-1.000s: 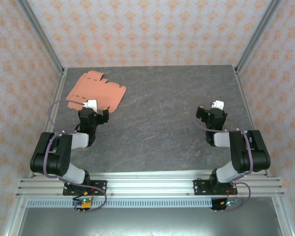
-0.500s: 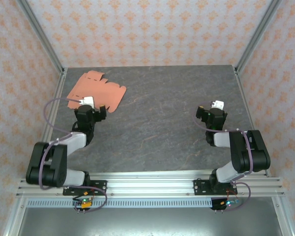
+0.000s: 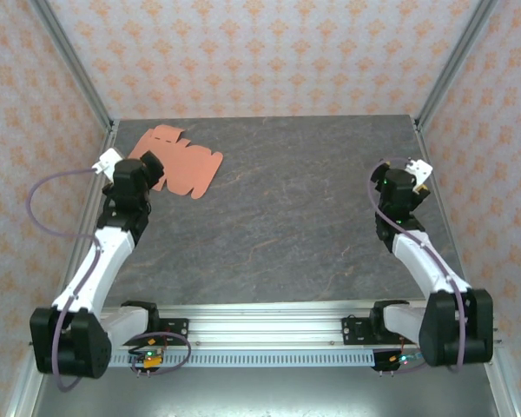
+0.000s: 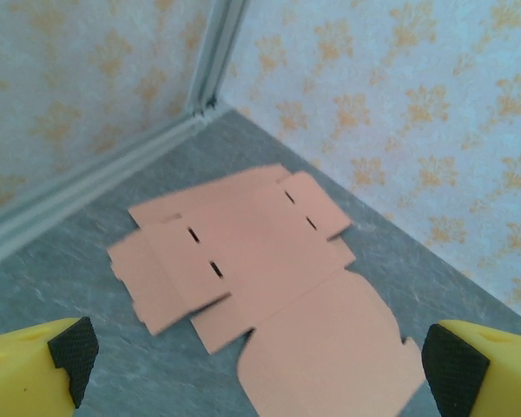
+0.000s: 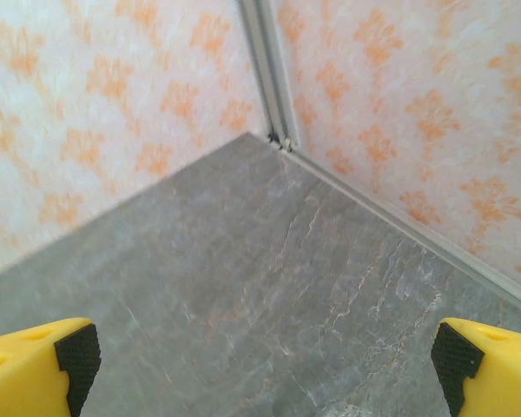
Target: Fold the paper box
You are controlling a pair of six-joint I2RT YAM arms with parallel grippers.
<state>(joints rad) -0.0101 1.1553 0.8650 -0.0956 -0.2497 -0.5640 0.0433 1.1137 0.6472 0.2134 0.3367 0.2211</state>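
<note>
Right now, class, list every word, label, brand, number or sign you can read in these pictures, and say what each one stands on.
No text can be read here.
The paper box: plain salmon card with slots and cuts, no print.
The walls: a repeating orange ornament, not lettering.
The small boards by the arm bases: any marking is too small to read.

The paper box [image 3: 187, 165] is plain salmon-orange. The table [image 3: 286, 234] is dark grey, stone-patterned with thin pale veins. The walls [image 3: 260, 52] are cream with repeating orange floral motifs. The left end effector [image 4: 262, 360] and right end effector [image 5: 260, 360] have yellow fingers [image 4: 17, 369] with black pads [image 4: 74, 352].
</note>
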